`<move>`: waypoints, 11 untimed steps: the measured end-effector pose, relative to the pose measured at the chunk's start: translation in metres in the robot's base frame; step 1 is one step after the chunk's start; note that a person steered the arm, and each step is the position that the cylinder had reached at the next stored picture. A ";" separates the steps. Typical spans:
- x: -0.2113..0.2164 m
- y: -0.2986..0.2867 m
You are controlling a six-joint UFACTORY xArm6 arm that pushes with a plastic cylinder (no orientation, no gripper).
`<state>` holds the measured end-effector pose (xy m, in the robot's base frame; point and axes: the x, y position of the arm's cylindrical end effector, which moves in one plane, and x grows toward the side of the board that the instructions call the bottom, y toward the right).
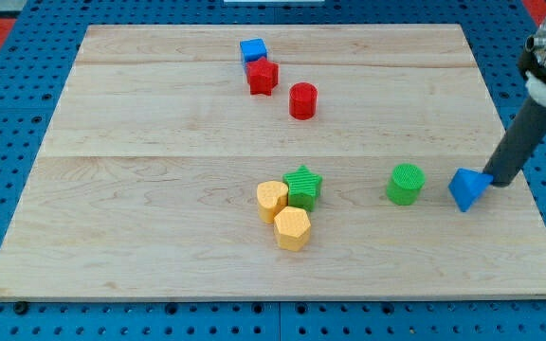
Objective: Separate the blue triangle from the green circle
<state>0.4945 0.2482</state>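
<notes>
The blue triangle (pixel 467 188) lies at the view's right on the wooden board. The green circle (pixel 406 183) stands a short gap to its left, not touching it. My tip (pixel 497 181) is at the triangle's right edge, touching or almost touching it, with the rod slanting up to the view's upper right.
A green star (pixel 302 187), a yellow block (pixel 272 200) and a yellow hexagon (pixel 292 228) cluster at the board's lower middle. A blue cube (pixel 253 50), a red star-like block (pixel 263 76) and a red cylinder (pixel 302 100) sit near the top. The board's right edge (pixel 518 161) is close to the triangle.
</notes>
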 end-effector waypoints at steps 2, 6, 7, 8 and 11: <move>0.000 -0.062; -0.043 -0.072; -0.034 -0.046; -0.007 -0.072; 0.046 -0.065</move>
